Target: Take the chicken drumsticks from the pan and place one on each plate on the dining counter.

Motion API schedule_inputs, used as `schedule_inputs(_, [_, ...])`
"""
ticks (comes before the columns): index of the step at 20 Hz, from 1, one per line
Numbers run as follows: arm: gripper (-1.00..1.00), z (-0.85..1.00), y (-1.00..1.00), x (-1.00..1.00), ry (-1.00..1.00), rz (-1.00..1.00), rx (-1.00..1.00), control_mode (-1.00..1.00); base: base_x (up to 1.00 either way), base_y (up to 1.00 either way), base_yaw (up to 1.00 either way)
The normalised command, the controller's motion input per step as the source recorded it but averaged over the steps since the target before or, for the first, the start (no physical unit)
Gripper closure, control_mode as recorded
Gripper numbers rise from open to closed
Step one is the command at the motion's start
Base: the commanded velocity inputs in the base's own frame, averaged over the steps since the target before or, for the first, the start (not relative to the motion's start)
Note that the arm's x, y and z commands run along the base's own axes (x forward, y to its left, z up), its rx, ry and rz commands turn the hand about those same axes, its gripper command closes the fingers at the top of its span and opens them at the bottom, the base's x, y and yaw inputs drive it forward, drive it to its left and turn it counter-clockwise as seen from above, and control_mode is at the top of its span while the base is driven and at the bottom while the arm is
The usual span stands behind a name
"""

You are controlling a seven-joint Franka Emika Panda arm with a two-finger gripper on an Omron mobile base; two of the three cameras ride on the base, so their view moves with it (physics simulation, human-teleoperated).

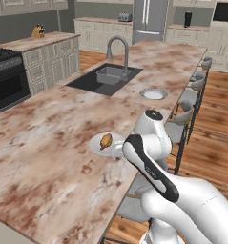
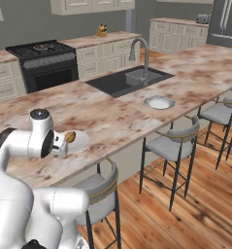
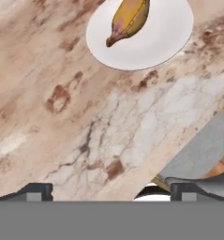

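One chicken drumstick [image 3: 128,18], golden-orange with a dark end, lies on a white plate [image 3: 165,37] near the front edge of the dining counter [image 1: 48,157]. The same drumstick [image 1: 106,141] and plate [image 1: 95,145] sit just left of my wrist, and again drumstick [image 2: 70,137] and plate [image 2: 82,141]. A second plate [image 1: 153,94], [image 2: 159,102] stands bare beside the sink. My gripper [image 3: 111,192] hovers over the counter's edge, a little short of the loaded plate, open with nothing between its fingertips [image 3: 38,191]. The pan is too small to make out on the stove.
A dark inset sink [image 1: 106,78] with a curved tap [image 1: 119,47] lies further along the counter. Grey stools [image 2: 173,143] line the counter's right side, one [image 2: 95,194] right under my arm. The black stove [image 2: 44,61] stands across the aisle.
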Motion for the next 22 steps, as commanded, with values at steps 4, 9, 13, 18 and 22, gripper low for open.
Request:
schedule_inputs(4, [-1.00,0.10,0.00,-0.70,0.02,0.05,-0.14,-1.00,0.00,0.00,0.00])
schedule_inputs(9, [-1.00,0.00,0.00,-0.21,0.00,0.03,-0.02,-1.00,0.00,0.00,0.00])
schedule_inputs(13, [-1.00,0.00,0.00,-0.03,0.02,0.00,0.00,1.00,-0.12,0.00,0.01])
schedule_inputs(18, [-1.00,0.00,0.00,0.00,0.00,0.00,0.00,1.00,-0.86,0.01,0.07])
schedule_inputs(22, [-1.00,0.00,0.00,0.00,0.00,0.00,0.00,1.00,-0.94,0.05,0.12])
